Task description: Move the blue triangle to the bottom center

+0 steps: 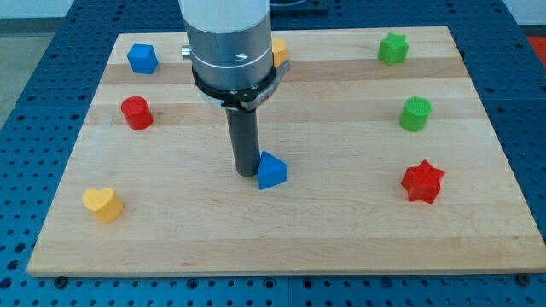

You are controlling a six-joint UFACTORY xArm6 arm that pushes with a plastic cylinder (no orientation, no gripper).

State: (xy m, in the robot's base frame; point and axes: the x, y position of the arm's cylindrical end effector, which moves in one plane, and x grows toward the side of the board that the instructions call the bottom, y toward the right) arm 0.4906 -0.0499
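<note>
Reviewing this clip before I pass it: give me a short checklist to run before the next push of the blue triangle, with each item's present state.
1. My tip is on the board: ok.
2. Tip beside the blue triangle: ok, just at its left in the view; actual contact cannot tell.
3. Tip above the triangle for a push toward the view's bottom: not ok, it sits at the side.
4. Path to bottom center free of blocks: ok; yellow heart and red star lie far to either side.
5. Triangle at bottom center: not ok, it is mid-board.
6. What the arm hides near the top edge: cannot tell; only an orange bit shows.
</note>
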